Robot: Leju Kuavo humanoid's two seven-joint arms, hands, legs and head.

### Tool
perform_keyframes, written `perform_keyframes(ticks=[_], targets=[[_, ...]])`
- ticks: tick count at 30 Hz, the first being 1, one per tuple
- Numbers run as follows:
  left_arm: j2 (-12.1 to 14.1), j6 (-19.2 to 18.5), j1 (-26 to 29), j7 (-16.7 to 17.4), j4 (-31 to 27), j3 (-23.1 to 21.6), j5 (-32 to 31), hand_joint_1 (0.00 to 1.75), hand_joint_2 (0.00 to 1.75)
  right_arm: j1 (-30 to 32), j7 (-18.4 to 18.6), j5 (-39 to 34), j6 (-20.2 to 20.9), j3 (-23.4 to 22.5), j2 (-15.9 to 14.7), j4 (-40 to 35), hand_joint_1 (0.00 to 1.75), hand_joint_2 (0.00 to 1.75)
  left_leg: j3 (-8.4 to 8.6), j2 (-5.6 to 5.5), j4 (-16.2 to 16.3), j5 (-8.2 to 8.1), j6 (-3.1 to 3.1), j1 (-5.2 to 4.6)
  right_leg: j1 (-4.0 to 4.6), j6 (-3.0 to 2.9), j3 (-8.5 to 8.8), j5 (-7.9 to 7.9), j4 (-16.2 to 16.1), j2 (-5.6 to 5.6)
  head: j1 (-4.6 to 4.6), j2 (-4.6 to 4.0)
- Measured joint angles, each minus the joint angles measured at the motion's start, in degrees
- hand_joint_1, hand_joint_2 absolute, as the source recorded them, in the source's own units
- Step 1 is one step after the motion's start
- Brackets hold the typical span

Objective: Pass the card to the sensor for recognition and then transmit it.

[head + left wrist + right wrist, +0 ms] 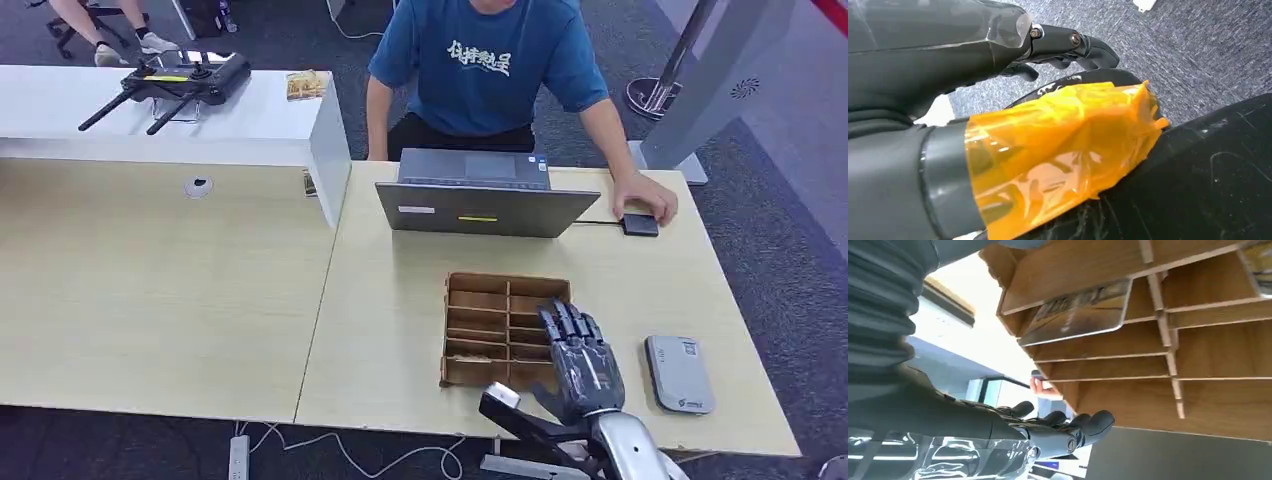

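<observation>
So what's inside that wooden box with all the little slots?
The wooden box is split into rows of slots. The right wrist view shows a card lying in one slot. The robot's right hand hovers over the right-hand slots and hides what is in them.

You have one wooden slotted card rack (505, 328), two cards (1075, 312) visible in its slots, one grey card reader (679, 374), one laptop (486, 194), two people (487, 62), one black remote controller (183, 82).
</observation>
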Motion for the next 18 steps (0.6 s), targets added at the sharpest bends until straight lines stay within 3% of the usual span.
perform_keyframes(ticks=[18], targets=[[0.1,-0.7,0.0,0.2,0.0,-0.4,-0.5,0.00,0.00,1.1,3.4,5.3,0.0,-0.2,-0.7,-2.1,0.00,1.75,0.01,0.01,0.0,0.00,0.00,0.00,0.00,0.00,0.00,0.00,0.0,0.01,0.00,0.00]])
